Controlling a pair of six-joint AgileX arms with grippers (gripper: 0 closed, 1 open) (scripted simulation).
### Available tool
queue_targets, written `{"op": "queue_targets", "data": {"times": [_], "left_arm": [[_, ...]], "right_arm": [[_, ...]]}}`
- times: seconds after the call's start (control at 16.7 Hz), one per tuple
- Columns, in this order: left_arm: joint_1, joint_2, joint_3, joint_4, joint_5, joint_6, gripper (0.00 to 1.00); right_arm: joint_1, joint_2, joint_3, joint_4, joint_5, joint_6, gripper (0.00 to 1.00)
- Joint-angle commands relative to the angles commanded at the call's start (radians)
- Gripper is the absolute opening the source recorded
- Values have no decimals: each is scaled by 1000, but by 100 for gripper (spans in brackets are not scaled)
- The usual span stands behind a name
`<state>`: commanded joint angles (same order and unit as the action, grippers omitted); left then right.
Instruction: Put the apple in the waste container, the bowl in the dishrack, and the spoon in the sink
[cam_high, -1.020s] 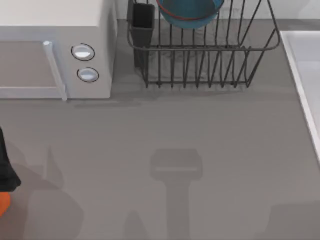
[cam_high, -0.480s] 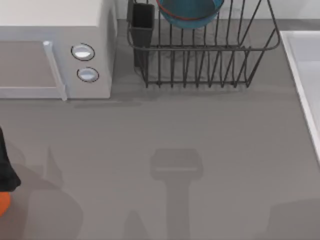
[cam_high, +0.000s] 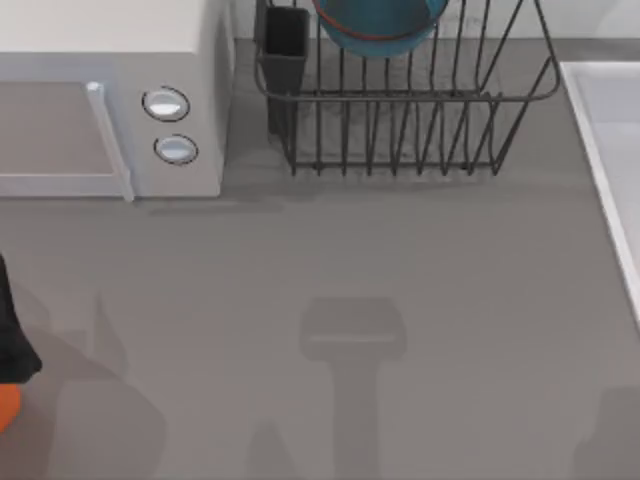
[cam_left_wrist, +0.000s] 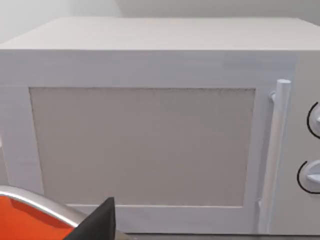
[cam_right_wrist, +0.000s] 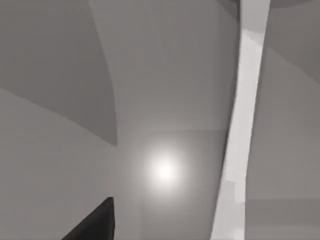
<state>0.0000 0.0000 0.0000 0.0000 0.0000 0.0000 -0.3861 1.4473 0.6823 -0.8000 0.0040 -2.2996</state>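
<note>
We see a white microwave (cam_high: 110, 100) at the worktop's (cam_high: 400, 260) far left, its door shut, a vertical handle (cam_high: 110, 140) beside two round knobs (cam_high: 166, 104); the grey worktop lies in front.

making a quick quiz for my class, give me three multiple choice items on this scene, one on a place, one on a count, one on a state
1. Where is the bowl?
A. in the dishrack
B. on the microwave
C. on the bare table

2. How many round knobs are on the microwave?
A. one
B. two
C. four

3. What state is the microwave door in?
A. wide open
B. missing
C. closed

Answers: 1 A, the blue bowl sits among the rack's wires. 2 B, two knobs are stacked beside the handle. 3 C, the door lies flush with the front.
</note>
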Motion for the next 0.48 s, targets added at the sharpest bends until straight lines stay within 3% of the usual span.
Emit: {"op": "queue_targets", "data": {"times": [0.24,0.48], "left_arm": [[0,0,0,0,0,0,100],[0,0,0,0,0,0,100]], "right_arm": [[0,85,-97,183,0,1,100],[0,104,-118,220,0,1,100]]}}
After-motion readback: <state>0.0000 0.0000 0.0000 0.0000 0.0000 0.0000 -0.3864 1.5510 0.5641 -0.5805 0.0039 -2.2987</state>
